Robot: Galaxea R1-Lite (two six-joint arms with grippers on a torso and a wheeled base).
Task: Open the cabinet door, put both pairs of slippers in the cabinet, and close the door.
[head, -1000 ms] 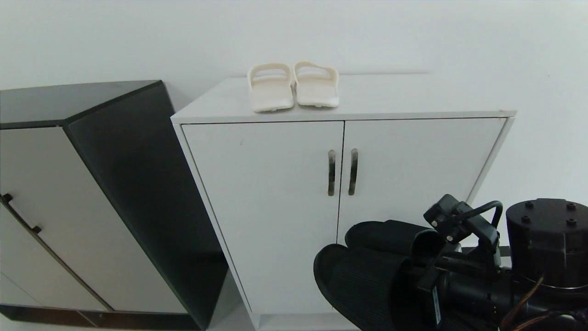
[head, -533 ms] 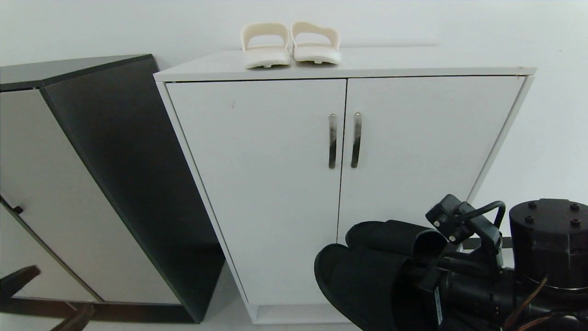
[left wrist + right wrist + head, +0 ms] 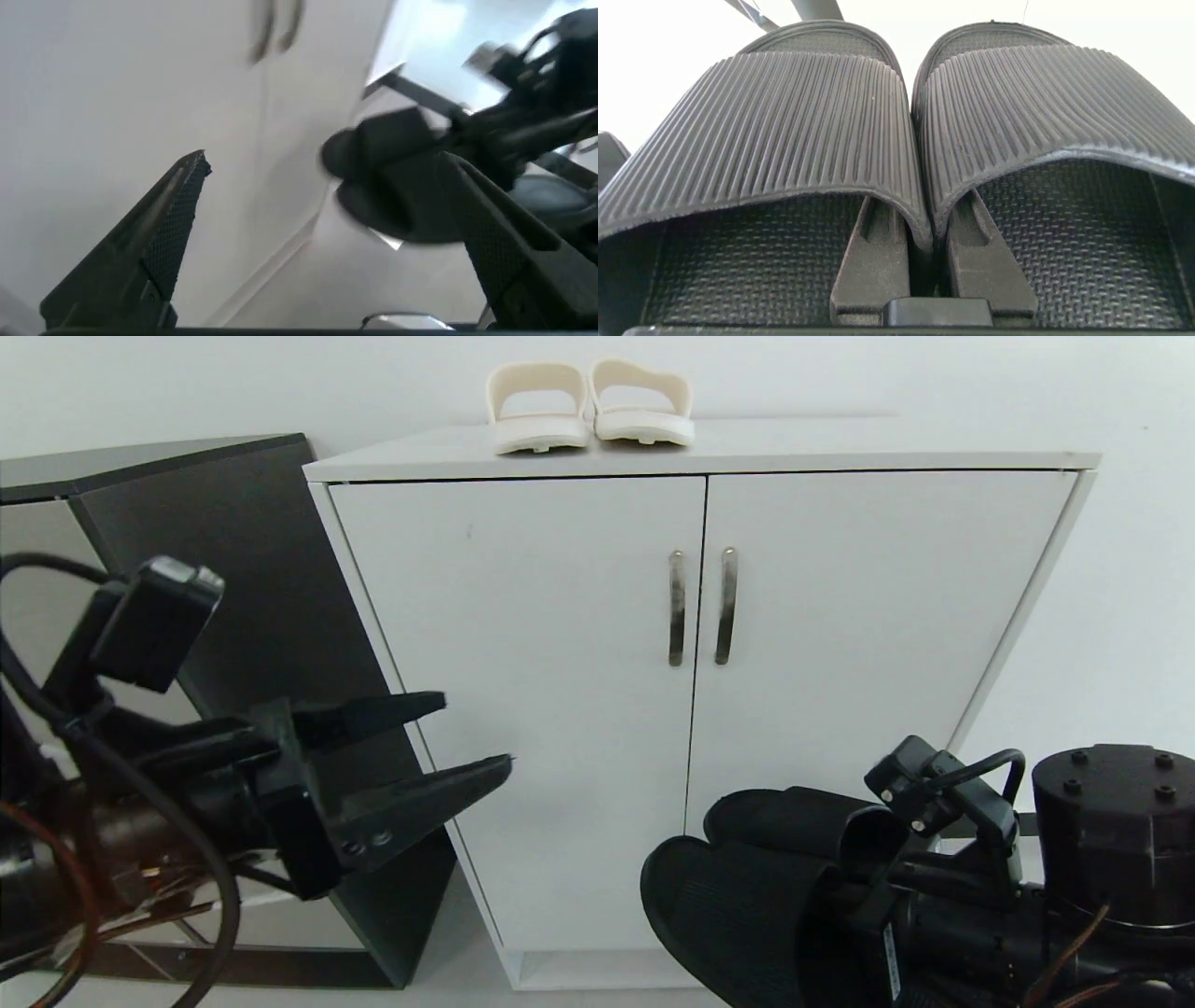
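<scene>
Lower right: right gripper (image 3: 922, 250) clamped on the adjoining inner walls of the black slippers (image 3: 747, 896), before the closed white cabinet (image 3: 560, 709); lower left: left gripper (image 3: 471, 733) spread wide, empty; upper centre: cream slippers (image 3: 590, 406) on the cabinet top.

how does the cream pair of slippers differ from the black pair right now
Colour: the cream slippers are pale, the black ribbed slippers dark. Place: the cream pair rests on top of the white cabinet; the black pair is clamped by the right gripper low before its doors. Surface: cream straps look smooth, black straps are ribbed. Shared: both are slides, side by side, outside the closed cabinet.
</scene>
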